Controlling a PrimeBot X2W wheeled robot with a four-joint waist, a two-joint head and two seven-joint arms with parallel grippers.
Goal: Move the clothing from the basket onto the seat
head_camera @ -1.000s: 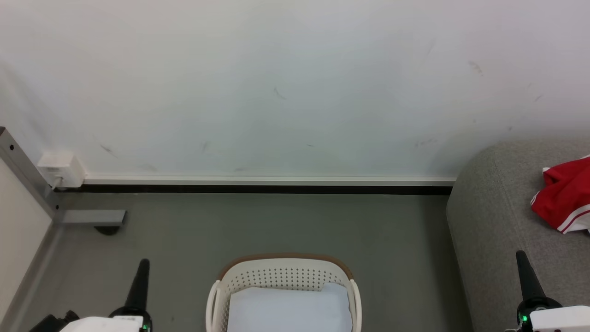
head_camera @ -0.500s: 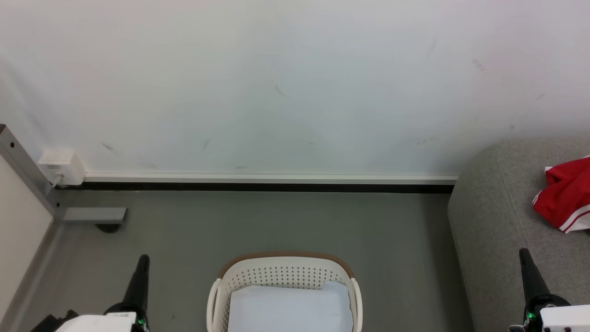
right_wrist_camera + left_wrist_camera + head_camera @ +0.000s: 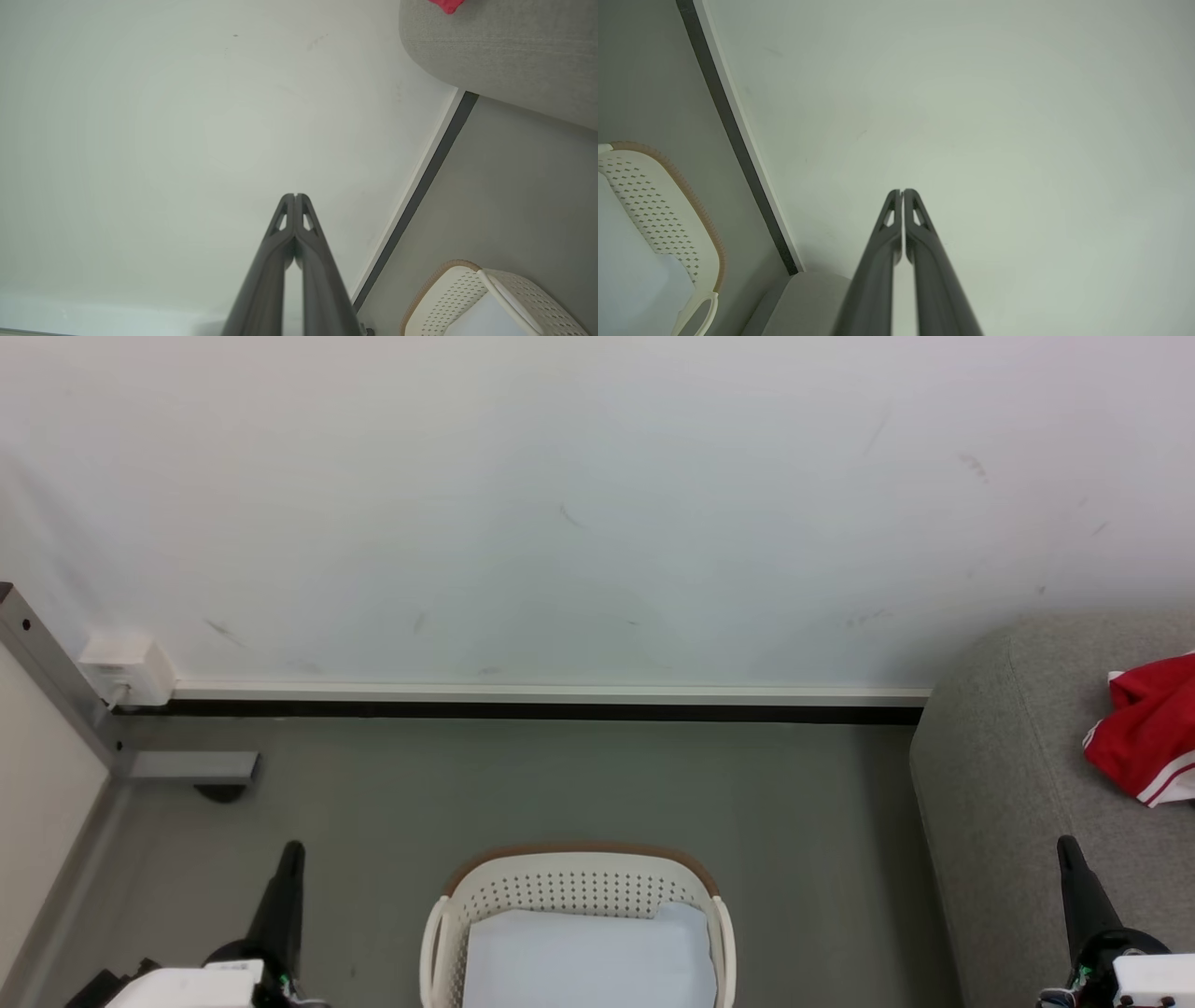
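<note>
One heap of red clothing (image 3: 1141,733) with white trim is lying crumpled on the grey seat (image 3: 1008,775) at the right edge of the head view, where the frame is cutting it off; a red scrap of it is also peeking over the seat's rounded edge in the right wrist view. The basket (image 3: 579,889) is standing on the grey floor (image 3: 579,784) left of the seat, well apart from the clothing, and is holding a flat white pad (image 3: 583,957). The left claw (image 3: 292,849) is rising at the lower left beside the basket, and the right claw (image 3: 1067,845) is rising at the lower right against the seat's fabric. Both are pointing toward the white wall (image 3: 560,504), each with its two dark fingers pressed together at the tips and gripping nothing. A pale baseboard (image 3: 551,693) above a dark strip is running along the wall's foot. A grey metal leg (image 3: 51,677) and a small white box (image 3: 126,665) are occupying the far left corner.
</note>
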